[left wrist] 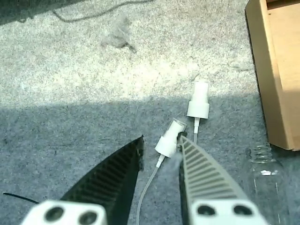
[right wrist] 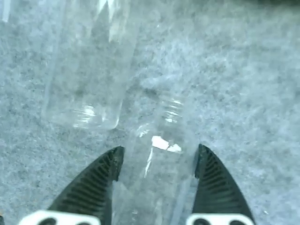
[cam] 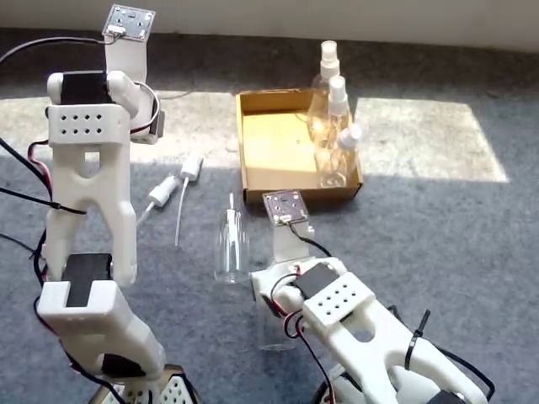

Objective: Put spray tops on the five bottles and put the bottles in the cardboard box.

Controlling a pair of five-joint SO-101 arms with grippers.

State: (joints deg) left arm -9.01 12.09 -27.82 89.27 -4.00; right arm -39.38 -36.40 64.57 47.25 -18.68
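Left gripper (left wrist: 160, 138) partly open, jaws apart low over the carpet (left wrist: 70, 70), with a spray top (left wrist: 166, 143) lying between the tips. A second top (left wrist: 199, 105) lies just beyond it, toward the box (left wrist: 276, 70). Right gripper (right wrist: 160, 149) also unclenched, jaws either side of a bare bottle (right wrist: 159, 173) lying on the carpet. A second bare bottle (right wrist: 89, 70) lies just beside it. Three topped bottles (cam: 335, 126) stand in the box.

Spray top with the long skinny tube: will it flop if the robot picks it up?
Partly. The spray top at the left end effector looks like hard plastic up top, so should stay stiff there, while its thin tube curves on the carpet and would likely dangle. It looks small and slim, so probably light.
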